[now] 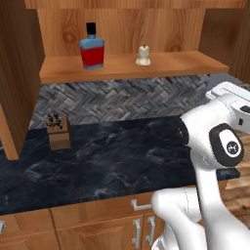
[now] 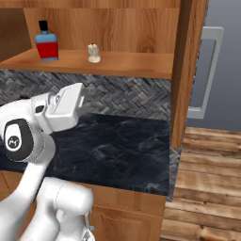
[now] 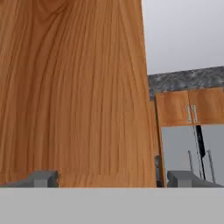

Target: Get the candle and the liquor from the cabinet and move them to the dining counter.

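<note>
On the open shelf point(image 1: 195, 62) of the wooden cabinet point(image 1: 122, 27), the liquor bottle point(image 1: 92, 48) stands upright toward the left, red in the body, blue at the shoulders, black at the cap. To its right on the same shelf, well apart from it, sits the small cream candle point(image 1: 143, 55), also upright. Below the shelf runs a grey herringbone tile wall point(image 1: 122, 100), and below that lies the black marbled table point(image 1: 122, 156), with wooden drawers and silver pulls under its front edge. A brown knife block point(image 1: 58, 132) stands at the left of the table, near the tile wall. The white arm point(image 1: 217, 141) rises at the lower right of the left base view, its hand turned away to the right, well apart from both shelf items. From the right base view, the bottle point(image 2: 47, 41) and candle point(image 2: 93, 53) appear at the upper left, and a cabinet side panel point(image 2: 186, 70) stands upright at the right of the shelf, beside a wooden floor point(image 2: 207, 188). The hand view looks at a broad wooden panel point(image 3: 70, 87) at close range; the pincer point(image 3: 112, 178) is spread wide with nothing between its fingers point(image 3: 43, 178), which show at the left and right of the lower edge. Beyond the panel's right edge appear distant wooden doors point(image 3: 190, 107) under a speckled grey top.
</note>
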Robot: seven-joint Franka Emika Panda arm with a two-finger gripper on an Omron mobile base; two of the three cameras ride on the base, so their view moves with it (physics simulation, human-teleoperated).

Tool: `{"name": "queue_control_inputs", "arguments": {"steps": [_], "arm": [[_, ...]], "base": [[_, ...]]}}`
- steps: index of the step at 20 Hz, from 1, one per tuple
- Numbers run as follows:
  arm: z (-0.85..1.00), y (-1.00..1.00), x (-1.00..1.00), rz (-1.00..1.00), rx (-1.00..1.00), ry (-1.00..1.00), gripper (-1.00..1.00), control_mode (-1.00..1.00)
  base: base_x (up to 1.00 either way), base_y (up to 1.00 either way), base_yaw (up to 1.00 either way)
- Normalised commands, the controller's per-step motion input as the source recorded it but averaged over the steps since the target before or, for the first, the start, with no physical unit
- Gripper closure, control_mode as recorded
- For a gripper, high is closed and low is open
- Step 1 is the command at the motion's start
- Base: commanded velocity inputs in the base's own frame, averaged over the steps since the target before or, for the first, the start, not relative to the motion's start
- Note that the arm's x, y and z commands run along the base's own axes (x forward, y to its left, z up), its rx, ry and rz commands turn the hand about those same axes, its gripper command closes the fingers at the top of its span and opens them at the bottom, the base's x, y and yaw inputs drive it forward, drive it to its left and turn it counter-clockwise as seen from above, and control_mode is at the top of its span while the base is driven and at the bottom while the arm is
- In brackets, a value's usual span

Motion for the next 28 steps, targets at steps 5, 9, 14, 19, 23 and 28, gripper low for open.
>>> {"name": "queue_control_inputs", "arguments": {"steps": [5,9,14,19,23,28], "arm": [[0.25,1.0,0.0,0.43,0.0,0.18,-1.0,-1.0],[0.23,0.87,-0.03,0.48,0.0,0.18,-1.0,-1.0],[0.05,0.54,-0.04,0.51,0.02,0.17,-1.0,-1.0],[0.16,0.36,0.0,0.41,0.14,0.23,-1.0,-1.0],[0.34,0.22,0.0,0.22,0.16,0.27,-1.0,-1.0],[0.14,-0.05,0.0,0.0,0.07,0.19,-1.0,-1.0]], "base": [[0.0,0.0,0.0],[0.0,0.0,0.0],[0.0,0.0,0.0],[0.0,0.0,0.0],[0.0,0.0,0.0],[0.0,0.0,0.0]]}}
